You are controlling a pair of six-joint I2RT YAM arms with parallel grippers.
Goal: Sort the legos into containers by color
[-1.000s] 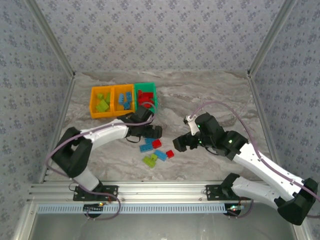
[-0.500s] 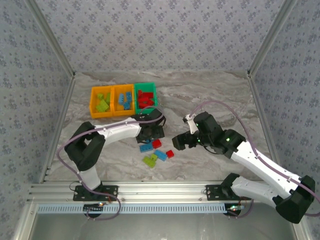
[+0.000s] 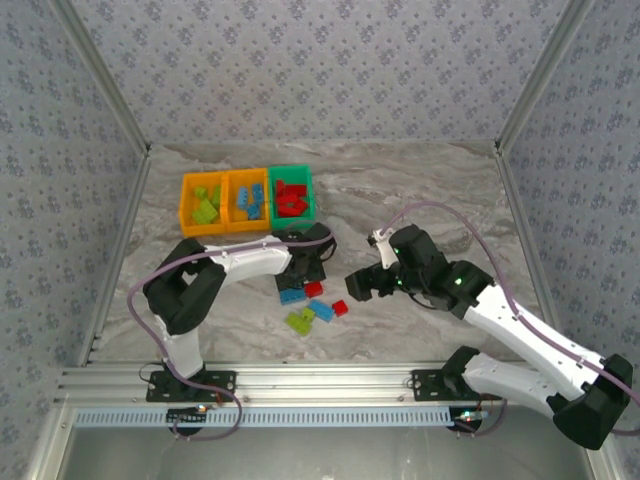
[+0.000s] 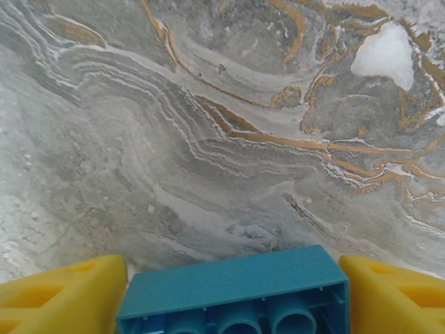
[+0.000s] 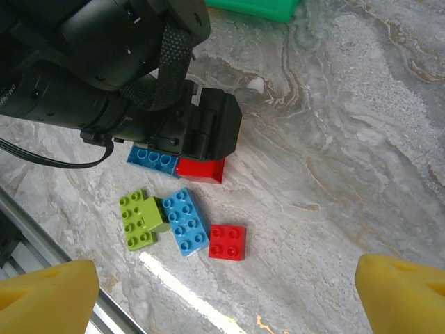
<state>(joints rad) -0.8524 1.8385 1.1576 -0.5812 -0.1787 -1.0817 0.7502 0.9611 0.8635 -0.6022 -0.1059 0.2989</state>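
No txt, labels or nos. I can read; faint white print on my left arm [image 5: 104, 62], too blurry.

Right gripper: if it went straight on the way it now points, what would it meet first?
Probably the nearer red brick lying flat on the table, roughly centred ahead of the open right gripper. Depth is unclear, so it may touch bare table beside it first.

Grey marble-veined desk [image 3: 420, 190], with rust-orange streaks showing up close. Walls [image 3: 320, 70] on three sides, pale blue-grey paper with a small floral print. Aluminium posts [image 3: 100, 80] slant up the corners, a slotted rail [image 3: 330, 380] runs along the near edge. Bright, even light, with one glare streak [image 5: 174, 282] on the desk.
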